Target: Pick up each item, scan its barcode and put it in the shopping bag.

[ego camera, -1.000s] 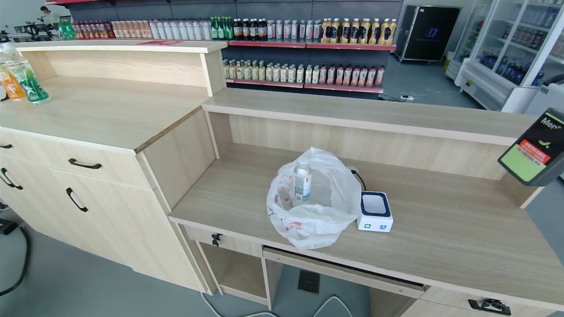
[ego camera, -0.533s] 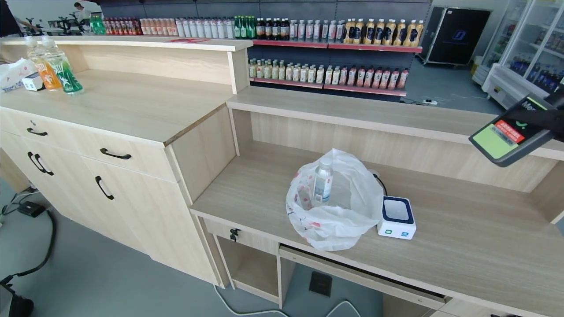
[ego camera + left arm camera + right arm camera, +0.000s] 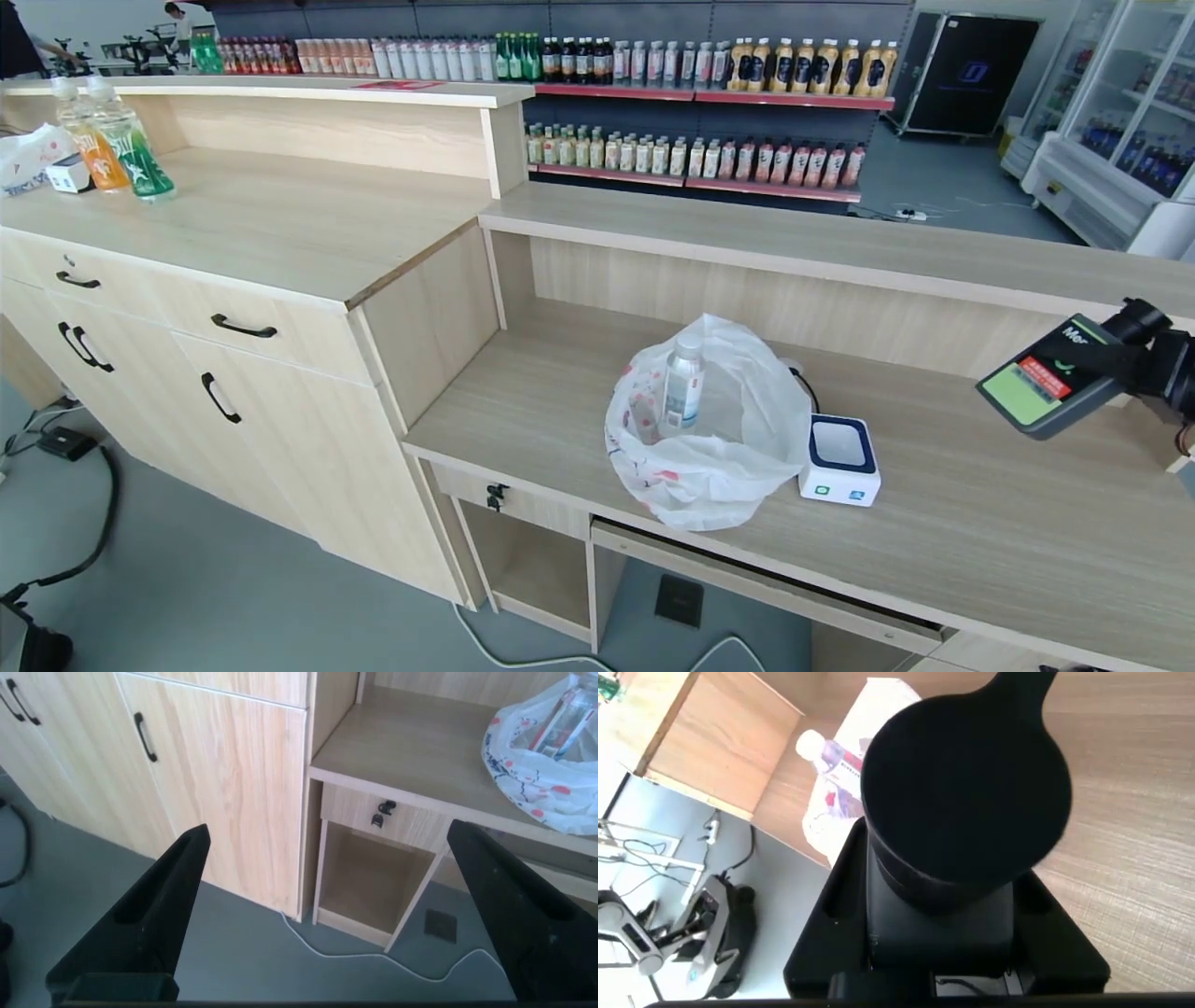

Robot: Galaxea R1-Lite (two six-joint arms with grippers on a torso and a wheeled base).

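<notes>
Head view: your right gripper [image 3: 1116,362] is closed on a dark, flat-faced pack with a green and red label [image 3: 1036,392]. It holds the pack in the air above the pale wooden counter [image 3: 980,541], with the label face tilted upward. The white square scanner with a dark blue top [image 3: 838,459] sits on the counter below this hand and off to its left, well apart from the pack. I judge that the scan is not yet made. I cannot tell which face carries the barcode, so expect to turn the pack as you lower it. Just past the scanner from the hand, right against it, slumps the white plastic shopping bag with red print [image 3: 719,476]. Its mouth is open upward and a clear bottle with a white cap [image 3: 683,383] stands inside. With the bag that close, the drop after scanning should be short.

Left wrist view: your left gripper [image 3: 327,840] has its black fingers spread wide with nothing between them. It hangs high over the grey floor [image 3: 234,952], and the bag is on the counter ahead of it.

Right wrist view: the pack's black end sits deep in the hand, so the grip looks secure. The bag and bottle lie on the counter beyond it.
</notes>
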